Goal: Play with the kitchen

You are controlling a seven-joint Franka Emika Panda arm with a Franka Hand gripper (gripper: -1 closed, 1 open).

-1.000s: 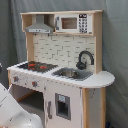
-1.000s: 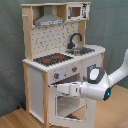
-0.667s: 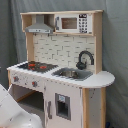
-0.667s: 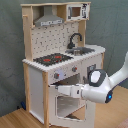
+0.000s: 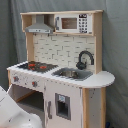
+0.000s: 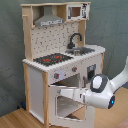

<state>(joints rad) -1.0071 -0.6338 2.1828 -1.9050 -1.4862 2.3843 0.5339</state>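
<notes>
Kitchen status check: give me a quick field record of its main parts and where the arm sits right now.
kitchen: tall toy unit, pale wood with white panels
hob: black with red rings, on the counter
tap: black, arched, behind the sink
hood: grey, above the hob
oven door: windowed, swung open in the second exterior view
arm: white, reaching in at the open oven door
end effector: visible at the open oven door

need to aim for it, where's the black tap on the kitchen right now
The black tap stands at the back of the sink, toward the first exterior view's right, beside the red-ringed hob and below the microwave.
</notes>
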